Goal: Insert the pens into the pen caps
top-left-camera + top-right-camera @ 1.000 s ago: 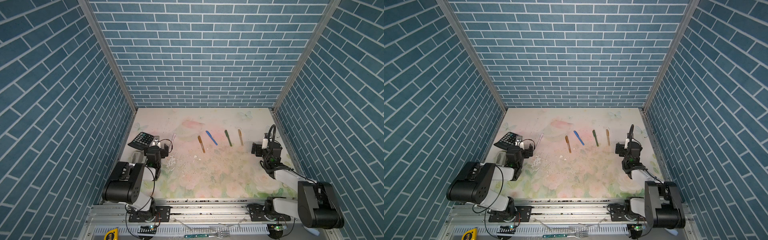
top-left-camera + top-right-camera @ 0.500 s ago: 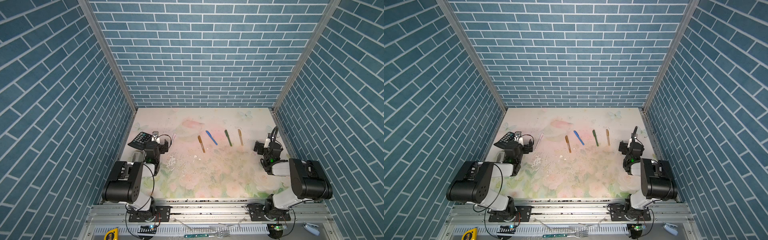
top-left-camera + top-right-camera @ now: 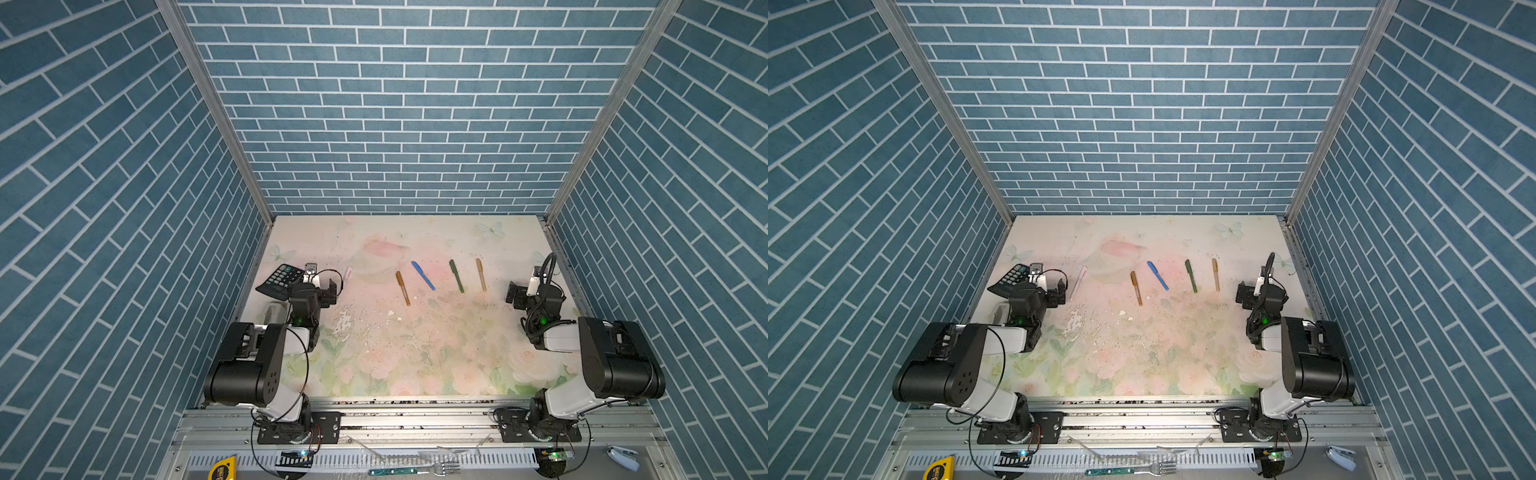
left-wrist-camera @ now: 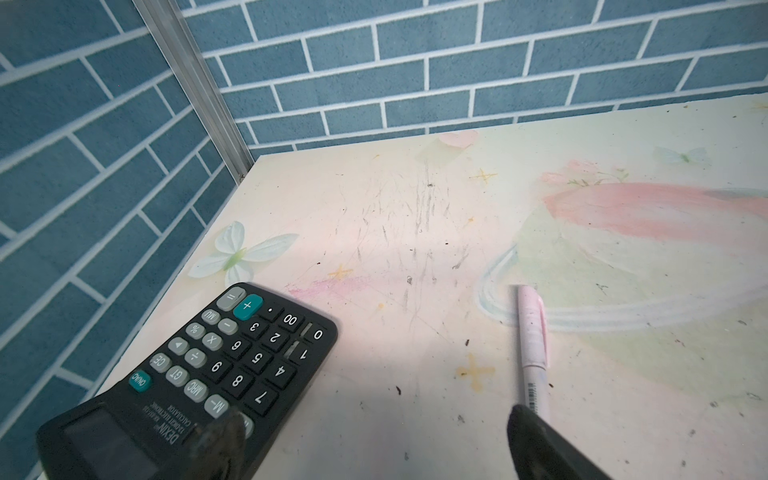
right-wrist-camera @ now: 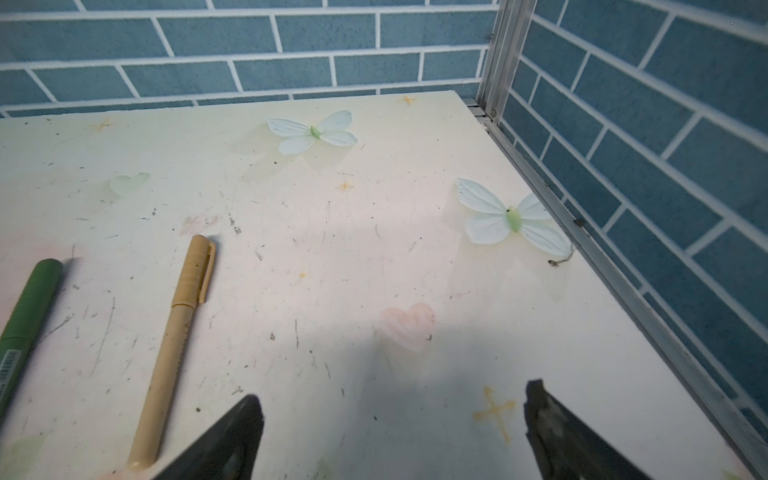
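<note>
Five pens lie in a row across the flowered table (image 3: pixel 415 353): pale pink (image 3: pixel 347 276), gold (image 3: pixel 402 287), blue (image 3: pixel 423 275), green (image 3: pixel 456 276) and tan (image 3: pixel 481 274). In the wrist views the tan pen (image 5: pixel 174 349) wears its clipped pen cap (image 5: pixel 197 270), and the pink pen (image 4: pixel 534 374) wears its pen cap (image 4: pixel 531 324). My left gripper (image 3: pixel 330 289) (image 4: pixel 374 432) is open, low between the calculator and the pink pen. My right gripper (image 3: pixel 514 293) (image 5: pixel 392 415) is open over bare table, right of the tan pen.
A black calculator (image 3: pixel 280 280) (image 4: pixel 208 374) sits at the far left by the wall. Crumbs and scuffs (image 3: pixel 353 322) mark the table's middle. On the front rail lie a tape measure (image 3: pixel 222 471), a teal-handled fork (image 3: pixel 411 471) and a white object (image 3: pixel 621 455).
The right arm has folded back, its elbow swinging in toward the table, with the gripper staying near the tan pen. The left gripper has risen slightly. Pens unmoved.
</note>
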Available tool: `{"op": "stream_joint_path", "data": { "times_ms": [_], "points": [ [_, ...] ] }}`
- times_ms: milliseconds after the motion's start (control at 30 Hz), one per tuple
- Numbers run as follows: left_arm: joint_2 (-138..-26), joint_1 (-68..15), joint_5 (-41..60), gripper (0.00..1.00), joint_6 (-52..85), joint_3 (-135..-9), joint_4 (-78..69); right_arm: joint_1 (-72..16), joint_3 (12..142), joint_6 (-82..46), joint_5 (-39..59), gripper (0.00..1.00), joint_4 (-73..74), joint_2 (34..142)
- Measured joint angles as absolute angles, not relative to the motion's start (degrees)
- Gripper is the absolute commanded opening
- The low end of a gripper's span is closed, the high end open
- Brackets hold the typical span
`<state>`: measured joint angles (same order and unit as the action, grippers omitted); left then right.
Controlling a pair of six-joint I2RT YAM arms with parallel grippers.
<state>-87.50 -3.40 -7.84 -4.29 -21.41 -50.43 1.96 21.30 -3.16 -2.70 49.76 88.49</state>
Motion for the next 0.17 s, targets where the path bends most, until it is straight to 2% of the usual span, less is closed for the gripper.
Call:
{"op": "stream_joint_path", "data": {
  "times_ms": [167],
  "points": [
    [-87.5, -3.4, -7.8, 1.0, -4.3, -21.4, -50.4, 2.5, 22.0, -3.2, -0.6, 0.99, 48.9, 88.5]
  ]
}}
